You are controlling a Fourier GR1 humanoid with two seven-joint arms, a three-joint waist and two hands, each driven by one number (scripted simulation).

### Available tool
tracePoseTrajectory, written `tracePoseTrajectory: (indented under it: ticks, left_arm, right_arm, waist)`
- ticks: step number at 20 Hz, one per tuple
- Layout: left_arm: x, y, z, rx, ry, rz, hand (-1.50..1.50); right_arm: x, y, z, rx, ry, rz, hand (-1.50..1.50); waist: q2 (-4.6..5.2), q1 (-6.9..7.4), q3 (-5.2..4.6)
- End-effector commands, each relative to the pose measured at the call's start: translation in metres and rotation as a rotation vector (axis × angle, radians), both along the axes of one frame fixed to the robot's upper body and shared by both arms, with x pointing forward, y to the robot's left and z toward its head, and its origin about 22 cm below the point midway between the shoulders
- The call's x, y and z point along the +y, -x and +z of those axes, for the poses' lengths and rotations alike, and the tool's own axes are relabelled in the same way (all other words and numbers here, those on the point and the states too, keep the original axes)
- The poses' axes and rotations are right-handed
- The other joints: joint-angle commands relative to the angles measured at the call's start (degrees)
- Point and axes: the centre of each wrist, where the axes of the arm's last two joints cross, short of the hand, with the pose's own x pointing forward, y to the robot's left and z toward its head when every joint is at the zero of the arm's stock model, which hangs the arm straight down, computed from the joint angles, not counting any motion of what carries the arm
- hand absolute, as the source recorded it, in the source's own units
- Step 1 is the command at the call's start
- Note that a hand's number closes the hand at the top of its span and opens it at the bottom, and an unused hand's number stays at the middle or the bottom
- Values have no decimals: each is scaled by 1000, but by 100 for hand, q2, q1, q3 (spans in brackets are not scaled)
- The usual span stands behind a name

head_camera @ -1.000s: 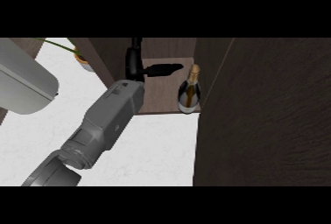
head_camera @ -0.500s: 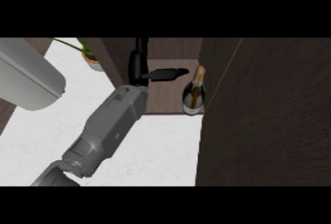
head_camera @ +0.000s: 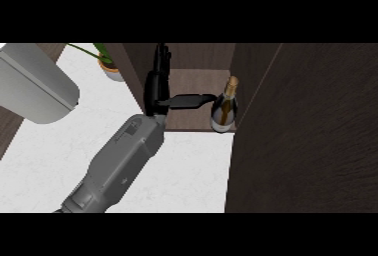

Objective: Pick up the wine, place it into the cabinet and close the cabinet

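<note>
The left hand (head_camera: 158, 89) is wide, holding nothing. The wine bottle (head_camera: 224, 109) stands in the cabinet (head_camera: 196, 65) at its 3 o'clock. It should back out straight, not brushing the bottle.

wine (head_camera: 224, 108) in cabinet (head_camera: 193, 120); plant (head_camera: 104, 59) to its left

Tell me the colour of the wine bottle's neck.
The neck is gold; the head view shows it.

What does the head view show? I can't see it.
A wine bottle stands inside an open dark cabinet. An open black robot hand is beside it, thumb pointing toward the bottle.
</note>
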Motion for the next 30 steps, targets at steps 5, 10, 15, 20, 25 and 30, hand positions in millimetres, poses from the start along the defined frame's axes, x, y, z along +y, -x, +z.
tracePoseTrajectory:
  ticks: [5, 10, 15, 20, 25, 30]
  left_arm:
    - [13, 58, -7, 8, 68, -69, -150]
    - [3, 108, -3, 1, 115, -96, -150]
    - [14, 138, -5, -8, 112, -82, -150]
    - [29, 183, 0, -29, 133, -105, -150]
    - [44, 191, -6, -28, 109, -34, -150]
    - [69, 220, -6, -33, 93, -27, -150]
  right_arm:
    - [-4, 33, 34, -76, -42, 25, -150]
    - [0, 35, 36, -82, -55, 26, -150]
    - [-6, 35, 34, -76, -18, 31, -150]
    - [-3, 36, 34, -38, 58, 101, 150]
    - [7, 40, 28, 9, 160, 370, 150]
    - [20, 47, 28, 26, 137, 504, 150]
  waist:
    - [16, 11, -3]
    - [24, -4, -5]
    - [64, -89, -2]
    - [52, -48, -4]
    - [40, -83, -3]
    - [42, -40, -8]
